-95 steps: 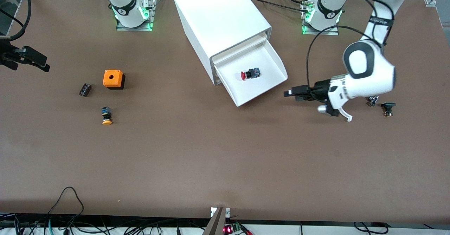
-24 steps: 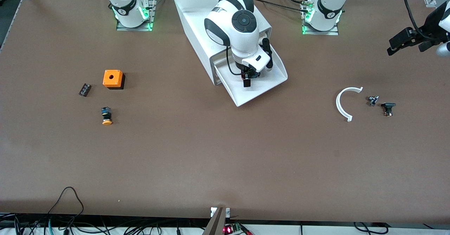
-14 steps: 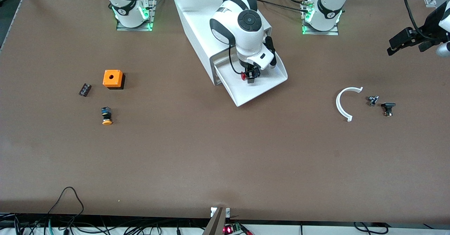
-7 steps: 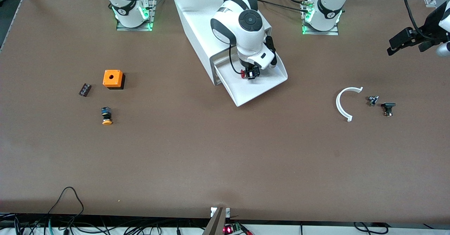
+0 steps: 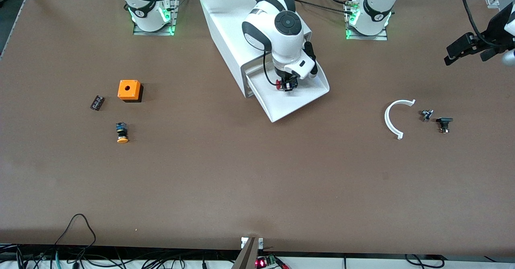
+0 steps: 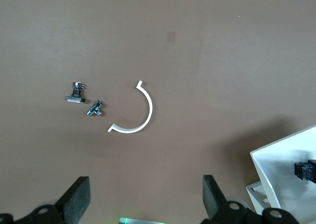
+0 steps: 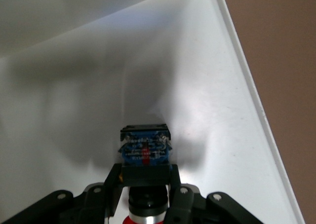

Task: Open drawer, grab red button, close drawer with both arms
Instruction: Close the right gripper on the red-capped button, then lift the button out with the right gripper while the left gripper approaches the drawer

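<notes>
Button clamped in right gripper point(image 5: 286, 85), in drawer point(image 5: 295, 100)

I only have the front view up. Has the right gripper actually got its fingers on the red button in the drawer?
Observer: Yes. In the right wrist view the right gripper is shut on the button, one finger on each side of its black body, with the blue end sticking out.
Operator: Is it lifted off the drawer floor?
Observer: Cannot tell. That view shows only a shadow on the floor around it.
Operator: And the left gripper, open or shut?
Observer: Open. The left wrist view shows its fingers wide apart, over the table near the white arc. That arm waits.
</notes>
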`<state>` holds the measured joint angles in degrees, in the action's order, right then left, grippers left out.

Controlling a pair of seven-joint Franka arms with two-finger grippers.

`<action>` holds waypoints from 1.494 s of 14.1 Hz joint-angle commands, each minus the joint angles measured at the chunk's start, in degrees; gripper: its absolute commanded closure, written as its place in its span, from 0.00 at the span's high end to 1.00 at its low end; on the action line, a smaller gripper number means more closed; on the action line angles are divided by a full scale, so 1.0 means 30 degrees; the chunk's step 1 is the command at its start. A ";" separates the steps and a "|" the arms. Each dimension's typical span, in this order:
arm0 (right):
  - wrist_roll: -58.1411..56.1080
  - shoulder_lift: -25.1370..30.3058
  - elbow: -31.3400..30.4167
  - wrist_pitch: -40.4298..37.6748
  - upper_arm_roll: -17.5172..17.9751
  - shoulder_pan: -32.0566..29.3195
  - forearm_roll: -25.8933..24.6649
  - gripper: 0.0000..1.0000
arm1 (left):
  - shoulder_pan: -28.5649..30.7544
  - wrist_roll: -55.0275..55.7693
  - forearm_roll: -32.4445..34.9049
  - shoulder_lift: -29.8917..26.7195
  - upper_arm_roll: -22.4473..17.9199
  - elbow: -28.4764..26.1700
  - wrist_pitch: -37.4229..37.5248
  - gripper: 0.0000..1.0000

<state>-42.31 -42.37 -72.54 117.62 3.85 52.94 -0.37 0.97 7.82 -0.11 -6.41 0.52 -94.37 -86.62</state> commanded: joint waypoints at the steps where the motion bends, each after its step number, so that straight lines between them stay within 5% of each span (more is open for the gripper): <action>1: 0.0098 -0.0437 0.0771 0.0110 0.0122 0.0109 -0.0287 0.31 | -0.0205 0.0204 0.0476 -0.0092 -0.0232 -0.0272 -0.0335 1.00; 7: 0.2525 0.0909 0.1300 0.0081 0.0006 -0.0037 -0.0316 0.29 | -0.0205 0.0146 0.0418 0.0172 -0.0320 -0.0302 -0.1301 1.00; 12: 0.5865 0.2257 0.1212 0.0110 -0.0141 -0.2230 -0.1547 0.29 | -0.0264 0.1718 0.0418 0.0756 -0.0262 -0.0885 -0.2148 1.00; 17: 0.9672 0.3690 0.0339 0.0080 -0.1312 -0.4544 -0.1518 0.29 | -0.1667 0.6992 0.0272 0.1665 0.0089 -0.3926 -0.6272 1.00; 21: 1.4448 0.4281 -0.1509 0.0226 -0.1342 -0.7357 -0.1459 0.29 | -0.2109 1.1354 0.0212 0.2863 0.1989 -0.7004 -1.1834 1.00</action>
<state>-4.79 -31.70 -72.56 117.76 -1.06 34.07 -4.08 -4.81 35.66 -0.11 1.15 4.23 -111.17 -115.26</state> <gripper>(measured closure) 0.586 0.000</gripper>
